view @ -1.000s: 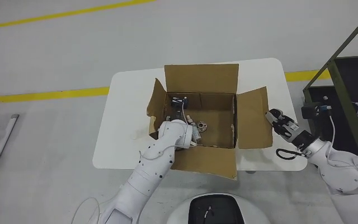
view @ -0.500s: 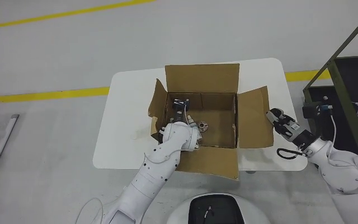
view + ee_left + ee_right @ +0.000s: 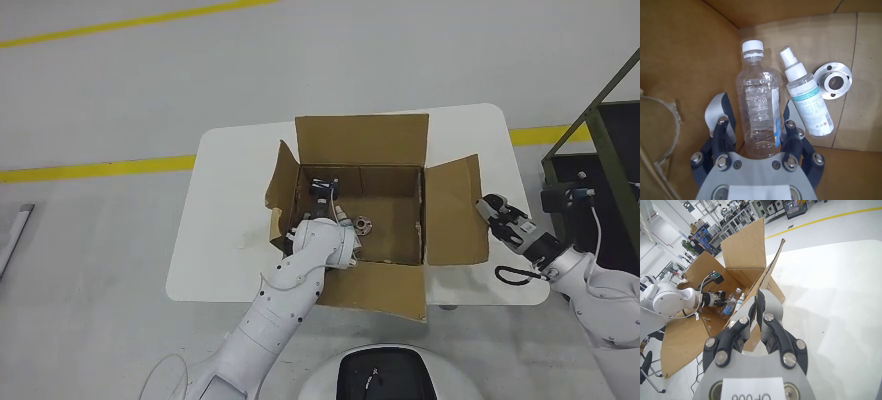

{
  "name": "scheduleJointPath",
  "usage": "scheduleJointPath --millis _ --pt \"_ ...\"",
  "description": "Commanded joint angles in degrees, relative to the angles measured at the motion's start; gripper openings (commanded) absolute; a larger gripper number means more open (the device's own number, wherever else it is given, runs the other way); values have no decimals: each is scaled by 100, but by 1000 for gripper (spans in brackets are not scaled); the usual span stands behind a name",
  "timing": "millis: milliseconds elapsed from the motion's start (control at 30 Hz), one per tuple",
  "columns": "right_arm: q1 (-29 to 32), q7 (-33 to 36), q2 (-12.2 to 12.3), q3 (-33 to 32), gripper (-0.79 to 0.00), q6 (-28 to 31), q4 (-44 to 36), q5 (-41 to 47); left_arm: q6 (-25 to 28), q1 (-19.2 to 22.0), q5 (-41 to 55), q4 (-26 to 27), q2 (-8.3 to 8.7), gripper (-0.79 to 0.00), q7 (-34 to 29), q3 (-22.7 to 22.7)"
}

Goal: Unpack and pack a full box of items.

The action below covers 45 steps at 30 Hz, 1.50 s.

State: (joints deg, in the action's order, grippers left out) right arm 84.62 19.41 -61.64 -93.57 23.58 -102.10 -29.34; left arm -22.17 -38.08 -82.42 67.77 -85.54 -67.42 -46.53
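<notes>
Lying side by side in a corner of the box (image 3: 360,150): water bottle (image 3: 758,98), spray bottle (image 3: 808,100), metal flange (image 3: 832,81). Spread astride the water bottle, left gripper (image 3: 757,101); clamped on the box's side flap (image 3: 450,210), right gripper (image 3: 757,298).

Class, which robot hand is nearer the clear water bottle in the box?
Left. The left hand straddles the water bottle; the right hand is outside the box, shut on its side flap.

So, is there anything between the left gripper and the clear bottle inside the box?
Nothing visible. The left gripper is open, one finger on either side of the clear bottle. The spray bottle lies close beside one finger, so closing might nudge it.
</notes>
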Motion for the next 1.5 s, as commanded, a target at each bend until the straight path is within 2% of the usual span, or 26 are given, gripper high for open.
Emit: scheduleJointPath --millis 0,133,200,267,700,800,833,867,900,933,1033,1200,1333,1467 --pt "4 -4 0 0 -785 -2 -2 -2 17 -5 -38 -39 -21 -277 1 -14" --pt "6 -4 1 9 -785 8 -2 -5 71 -23 0 -133 -64 -271 -39 -50" --pt "2 -12 0 20 -785 21 1 1 85 -29 27 -189 -87 -231 -49 -72" --pt "-2 -12 -1 37 -785 19 7 1 119 -29 19 -233 -108 -225 -45 -76" --pt "-12 -28 -2 60 -785 0 12 -7 240 48 8 -570 -240 -311 23 -182" --pt "-15 -30 -1 63 -785 -1 14 -8 262 59 -1 -624 -270 -409 49 -197" --pt "-15 -29 -1 65 -785 -2 19 -6 267 61 4 -641 -279 -505 60 -207" --pt "-18 -25 -1 67 -785 -4 22 0 273 63 1 -659 -288 -560 71 -215" --pt "-23 -23 -1 69 -785 -6 24 2 266 63 4 -672 -297 -730 80 -228" --pt "-27 -21 -1 71 -785 -6 28 3 273 60 20 -678 -306 -785 90 -240" --pt "-39 -28 -2 77 -785 -1 38 13 320 39 93 -598 -323 -785 137 -308" --pt "-58 -30 1 65 -785 15 58 8 518 -77 202 -178 -304 -785 94 -504" --pt "-74 -30 4 50 -785 27 49 14 727 -242 175 328 -253 -785 4 -688" --pt "-87 -31 5 45 -785 33 34 13 706 -448 51 1027 -194 -785 -128 -940"
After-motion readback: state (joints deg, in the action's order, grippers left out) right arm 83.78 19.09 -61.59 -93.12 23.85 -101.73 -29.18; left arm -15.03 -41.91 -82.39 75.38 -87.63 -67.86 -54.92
